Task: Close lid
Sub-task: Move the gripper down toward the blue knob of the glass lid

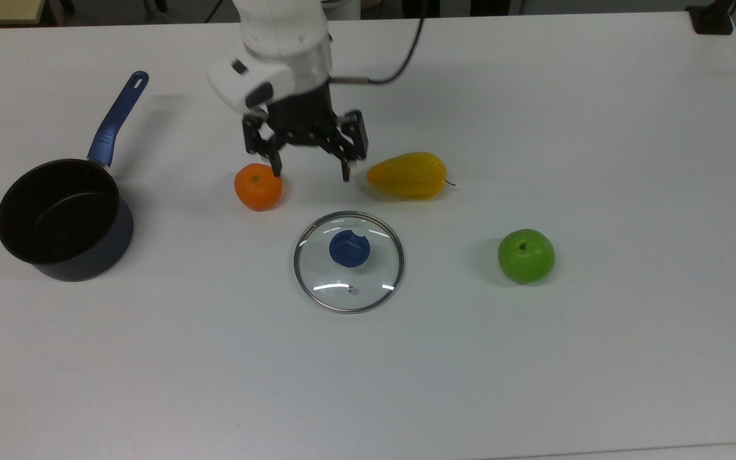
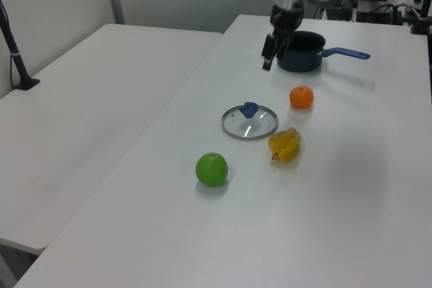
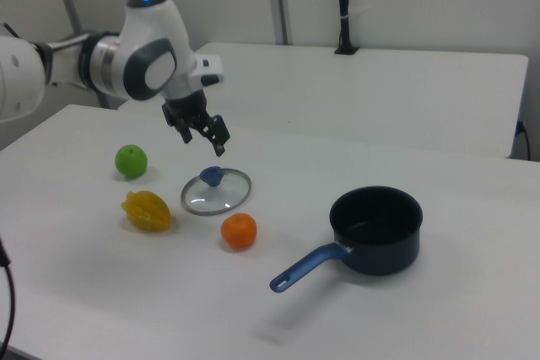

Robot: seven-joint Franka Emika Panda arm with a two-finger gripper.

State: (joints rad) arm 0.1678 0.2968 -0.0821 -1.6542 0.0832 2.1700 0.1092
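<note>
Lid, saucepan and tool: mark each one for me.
lid (image 1: 348, 282), top view, on the clear glass below the blue knob
saucepan (image 1: 55, 214), top view, on its dark inside
tool (image 1: 310, 170), top view, midway between its open fingertips

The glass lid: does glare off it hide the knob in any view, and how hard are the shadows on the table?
Top view: the lid shows short white glints near its lower rim, the blue knob plain. Left view: the glass reads pale, knob clear. Right view: no strong glare. Shadows are soft, as beside the green apple in the top view.
</note>
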